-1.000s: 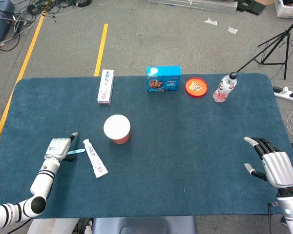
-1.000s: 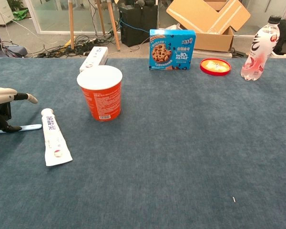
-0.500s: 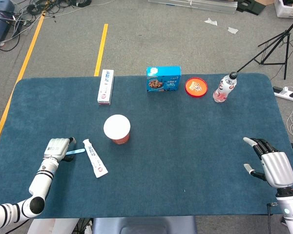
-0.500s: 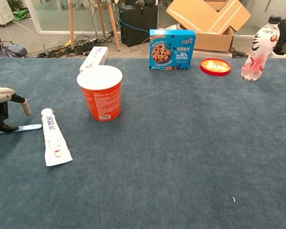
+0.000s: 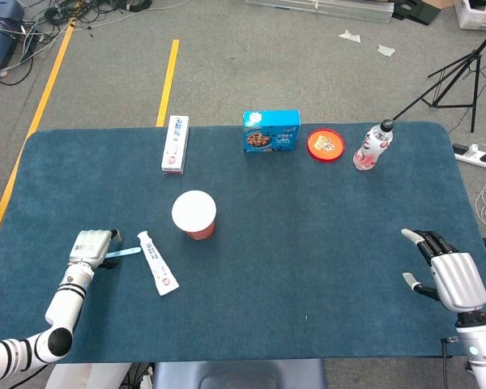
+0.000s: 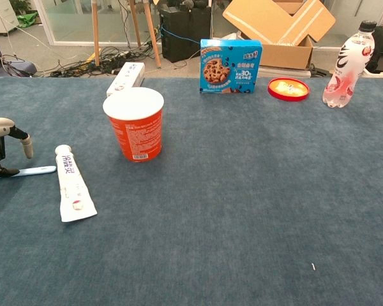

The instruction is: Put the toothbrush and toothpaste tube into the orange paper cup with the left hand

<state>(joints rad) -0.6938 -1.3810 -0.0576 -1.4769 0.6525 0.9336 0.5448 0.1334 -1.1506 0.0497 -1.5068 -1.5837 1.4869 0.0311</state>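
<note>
The light blue toothbrush lies flat on the blue table near its left edge. My left hand hovers over the brush's left end, a finger curled down above it and the thumb low beside it; the brush is not lifted. The white toothpaste tube lies just right of the brush. Behind it stands the upright orange paper cup. My right hand rests open at the right edge, fingers spread, seen only in the head view.
Along the far edge stand a white toothpaste box, a blue cookie box, a red lid and a plastic bottle.
My left hand's outstretched finger has curled downward and the hand has slid slightly left. Toothbrush, tube and cup have not moved. The right hand is nearly still.
</note>
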